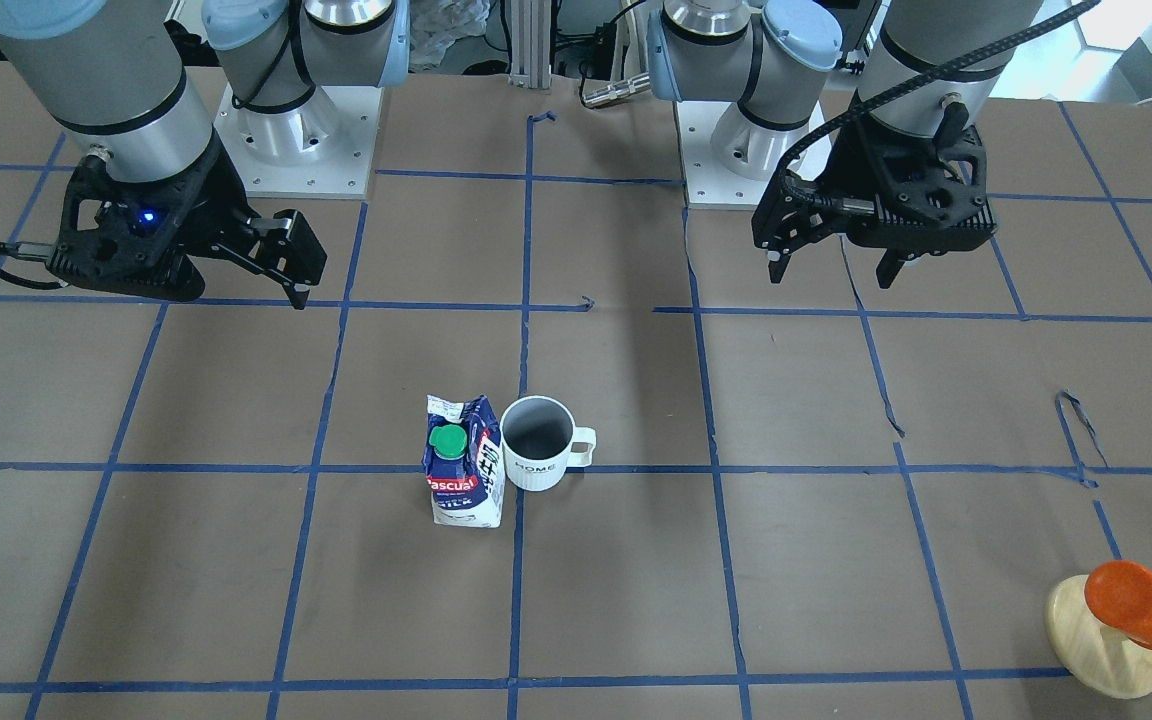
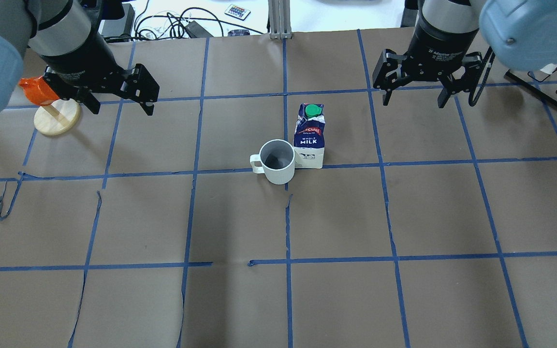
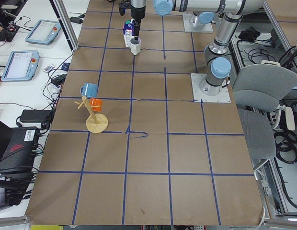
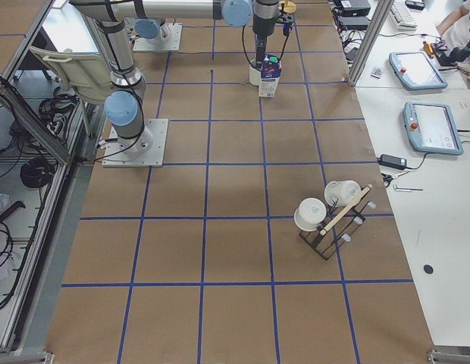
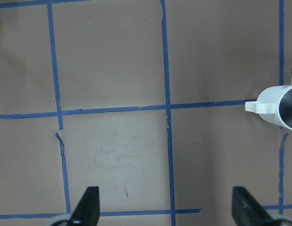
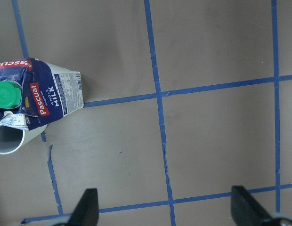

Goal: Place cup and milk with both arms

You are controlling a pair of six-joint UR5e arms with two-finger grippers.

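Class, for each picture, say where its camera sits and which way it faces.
Front-facing: across the table, facing left arm and right arm.
Overhead: behind the arms, looking forward; left gripper, right gripper.
Exterior left: table's left end, looking along it; left arm near.
Exterior right: opposite end; right arm near.
Left wrist: downward; open jaws, cup.
Right wrist: downward; open jaws, milk.
Front-facing and overhead share cup beside milk.

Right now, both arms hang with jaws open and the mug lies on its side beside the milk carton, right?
No: the overhead view shows the mug standing upright, mouth up, beside the milk carton. The left gripper and right gripper do hang with jaws open.
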